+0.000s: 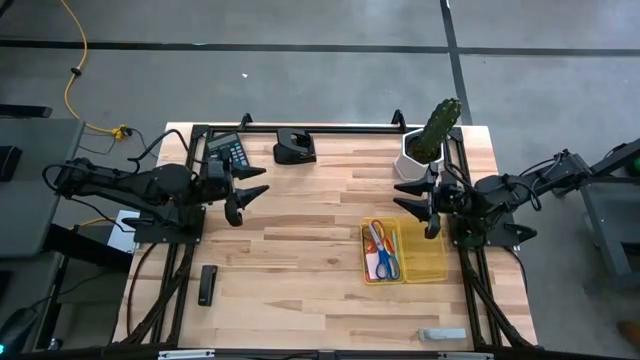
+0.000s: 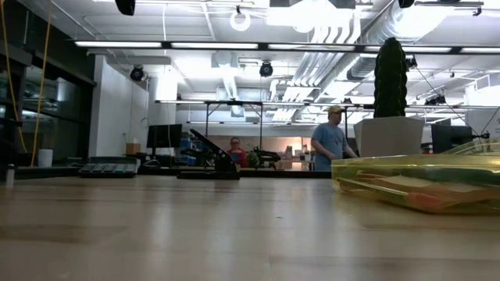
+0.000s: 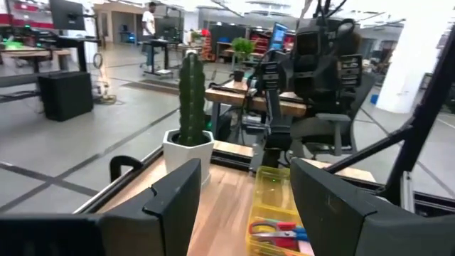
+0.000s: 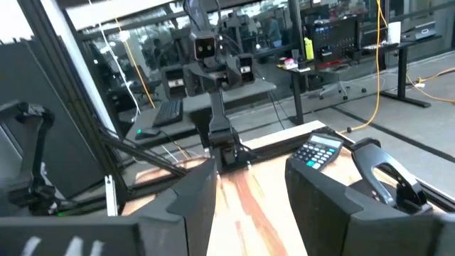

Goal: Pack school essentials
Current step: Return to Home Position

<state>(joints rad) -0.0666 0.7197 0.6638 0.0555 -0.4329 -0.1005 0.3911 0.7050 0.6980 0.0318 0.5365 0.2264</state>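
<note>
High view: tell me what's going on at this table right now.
Nothing is being handled. The left gripper hangs over the table's left side and the right gripper over its right side, next to the cactus, both with jaws open and empty. The clear yellow tray sits by the right arm with the red-handled scissors and blue-handled scissors lying in it. A calculator lies near the left arm, outside the tray.

Red-handled scissors [image 1: 376,236], blue-handled scissors [image 1: 388,266], lying flat in yellow tray [image 1: 426,258]
</note>
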